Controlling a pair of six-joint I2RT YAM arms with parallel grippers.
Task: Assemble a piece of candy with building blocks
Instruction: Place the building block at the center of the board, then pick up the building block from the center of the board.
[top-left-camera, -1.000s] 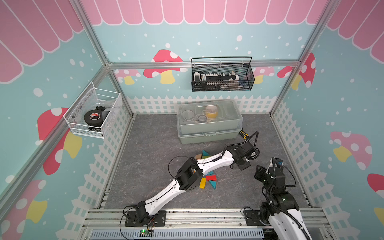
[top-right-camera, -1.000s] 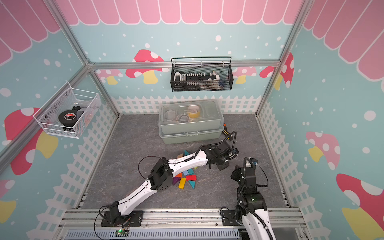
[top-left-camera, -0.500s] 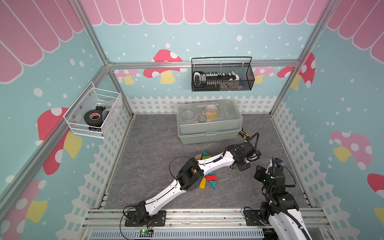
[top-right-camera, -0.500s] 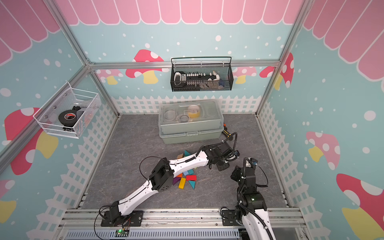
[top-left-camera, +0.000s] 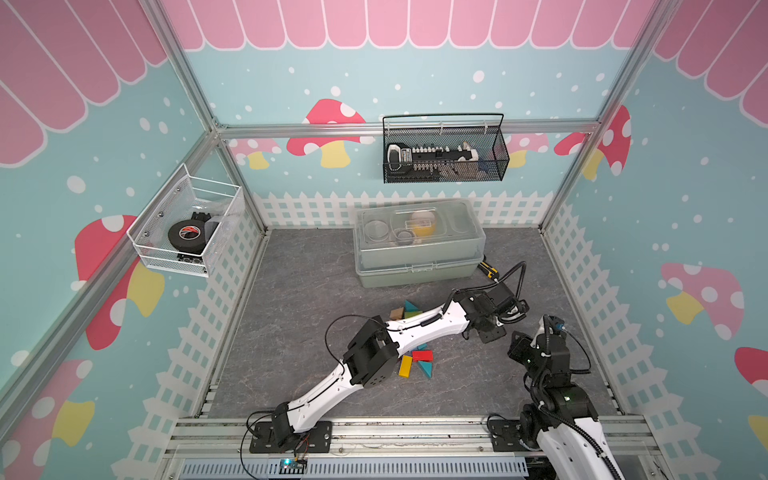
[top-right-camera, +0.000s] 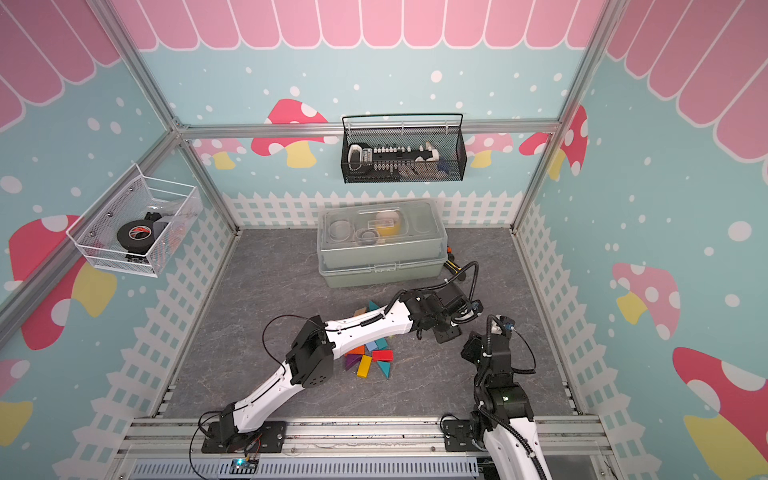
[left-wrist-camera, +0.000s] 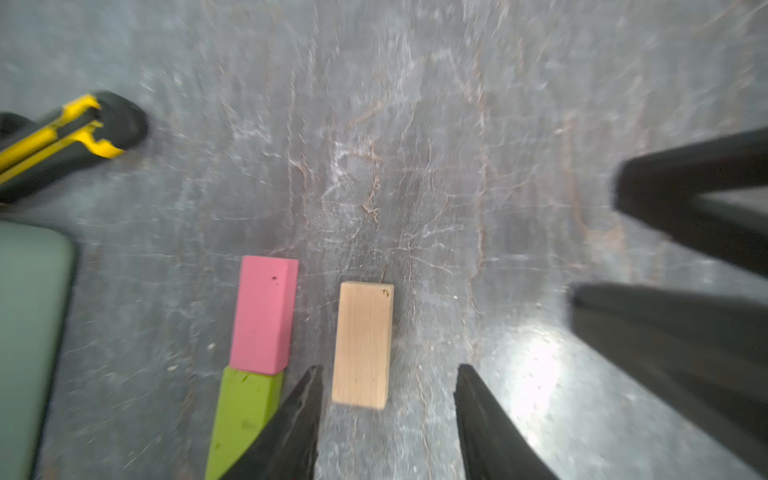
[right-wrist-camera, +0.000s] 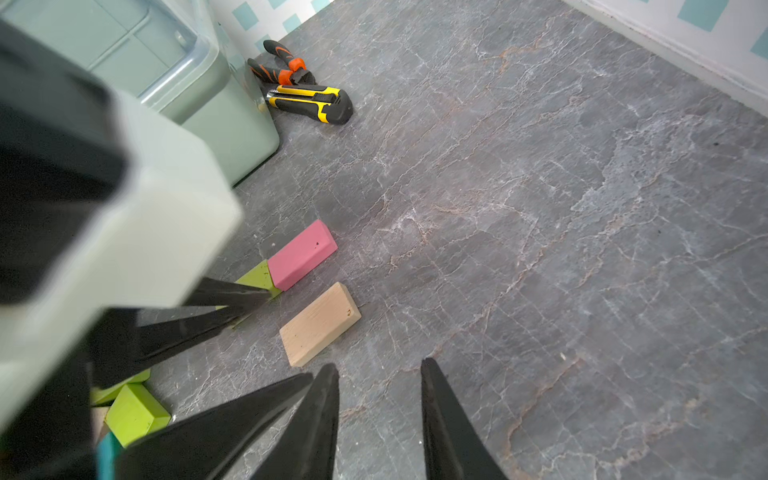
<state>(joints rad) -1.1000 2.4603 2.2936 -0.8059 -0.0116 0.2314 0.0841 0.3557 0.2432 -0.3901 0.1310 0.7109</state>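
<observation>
My left claw (left-wrist-camera: 388, 369) stands open, empty, tan block (left-wrist-camera: 362, 345) between its tips. Candy barely begun, I judge; most blocks (top-left-camera: 422, 356) lie piled.

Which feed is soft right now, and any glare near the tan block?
Left wrist view: floor and utility knife smeared, bright glare patch beside the right pincer, off the tan block. Right wrist view: floor crisp, only the close left arm out of focus. Both top views: sharp, evenly lit.
</observation>
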